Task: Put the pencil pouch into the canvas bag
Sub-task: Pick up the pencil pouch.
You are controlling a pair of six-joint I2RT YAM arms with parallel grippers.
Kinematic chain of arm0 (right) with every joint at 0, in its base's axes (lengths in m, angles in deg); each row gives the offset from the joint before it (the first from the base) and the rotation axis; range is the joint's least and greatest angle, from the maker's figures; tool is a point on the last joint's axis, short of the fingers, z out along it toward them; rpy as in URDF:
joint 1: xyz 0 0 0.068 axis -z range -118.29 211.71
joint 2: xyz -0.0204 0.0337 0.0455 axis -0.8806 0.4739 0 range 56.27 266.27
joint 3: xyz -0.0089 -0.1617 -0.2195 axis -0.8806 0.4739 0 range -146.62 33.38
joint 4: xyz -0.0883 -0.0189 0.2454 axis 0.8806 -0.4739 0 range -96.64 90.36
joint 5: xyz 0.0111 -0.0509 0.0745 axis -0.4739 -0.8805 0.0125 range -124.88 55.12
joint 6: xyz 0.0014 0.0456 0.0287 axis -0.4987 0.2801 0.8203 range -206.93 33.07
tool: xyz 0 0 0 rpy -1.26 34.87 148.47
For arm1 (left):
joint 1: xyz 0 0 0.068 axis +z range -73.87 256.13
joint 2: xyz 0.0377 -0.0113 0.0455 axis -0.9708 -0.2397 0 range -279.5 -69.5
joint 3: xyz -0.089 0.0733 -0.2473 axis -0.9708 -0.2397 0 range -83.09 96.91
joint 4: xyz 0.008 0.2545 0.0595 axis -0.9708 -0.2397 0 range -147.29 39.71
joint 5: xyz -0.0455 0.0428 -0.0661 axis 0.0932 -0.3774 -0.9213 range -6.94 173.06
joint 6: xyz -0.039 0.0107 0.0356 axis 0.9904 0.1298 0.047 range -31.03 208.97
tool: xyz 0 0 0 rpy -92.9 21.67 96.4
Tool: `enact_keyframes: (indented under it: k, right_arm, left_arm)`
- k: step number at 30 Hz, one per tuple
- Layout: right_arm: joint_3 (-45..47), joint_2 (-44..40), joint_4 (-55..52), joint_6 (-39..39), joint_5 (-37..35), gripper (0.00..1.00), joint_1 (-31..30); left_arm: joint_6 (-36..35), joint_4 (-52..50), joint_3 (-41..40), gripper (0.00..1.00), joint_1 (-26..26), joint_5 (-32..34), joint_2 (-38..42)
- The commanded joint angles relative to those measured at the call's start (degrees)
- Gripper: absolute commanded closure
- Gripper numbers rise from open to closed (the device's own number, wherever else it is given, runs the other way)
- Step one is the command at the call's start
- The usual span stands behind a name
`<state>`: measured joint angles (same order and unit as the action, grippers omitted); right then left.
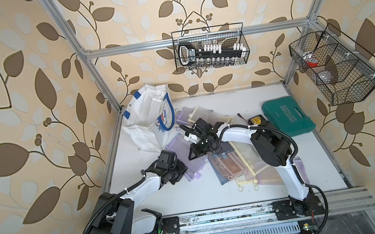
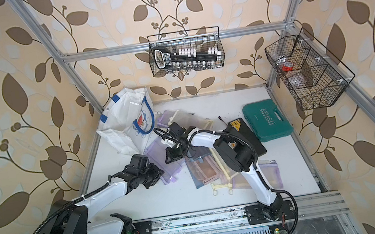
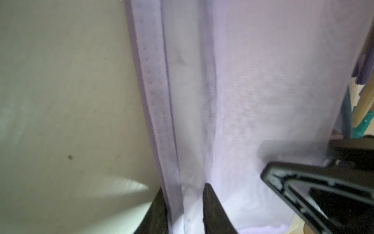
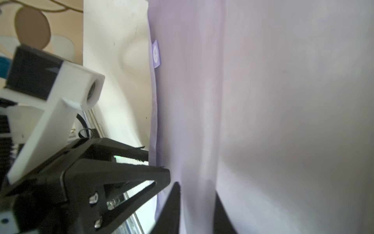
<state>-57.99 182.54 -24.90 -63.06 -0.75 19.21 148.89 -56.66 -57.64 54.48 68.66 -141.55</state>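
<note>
In both top views the canvas bag (image 1: 142, 119) stood slumped in the far left corner of the table (image 1: 189, 198). Its mouth was open, and no pouch showed in it. A purple mesh pencil pouch (image 1: 194, 167) lay flat on the table near the bag, toward the middle. The left arm (image 1: 142, 189) and the right arm (image 1: 232, 132) bent over its two ends. Other pouches (image 1: 227, 167) were heaped just beside it.

In the left wrist view the left fingers (image 3: 214, 208) straddled the pouch's stitched hem, which ran between them. Some gap showed, and we could not tell whether they were pinching it.

In the right wrist view the right fingers (image 4: 172, 202) stood on either side of a raised fold of the same purple mesh. Here too we could not tell whether the fold was gripped.

We judged the task to be near its start. The pouch was being taken at both ends but was not yet lifted. Raising it, carrying it to the bag and dropping it through the mouth all remained.
</note>
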Motion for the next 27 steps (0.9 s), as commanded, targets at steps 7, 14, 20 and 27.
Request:
enact_keyframes:
  k: [7,14,20,27]
  right_arm:
    - [6.8,-14.3,1.5,-0.9,4.0,1.0,2.7]
    - [12.9,-28.3,4.5,1.8,10.2,1.0,7.1]
    - [12.2,-35.4,6.8,4.3,15.0,1.0,8.0]
    - [12.4,-39.0,9.6,5.7,19.8,1.0,8.0]
  left_arm:
    - [-7.2,-14.1,6.2,0.52,0.5,-1.1,6.4]
    - [-14.1,-16.5,12.7,0.22,0.5,-6.5,17.6]
    - [-15.0,-5.4,16.5,0.04,0.5,-13.6,22.6]
    - [-11.5,7.9,16.5,0.02,0.5,-15.7,22.7]
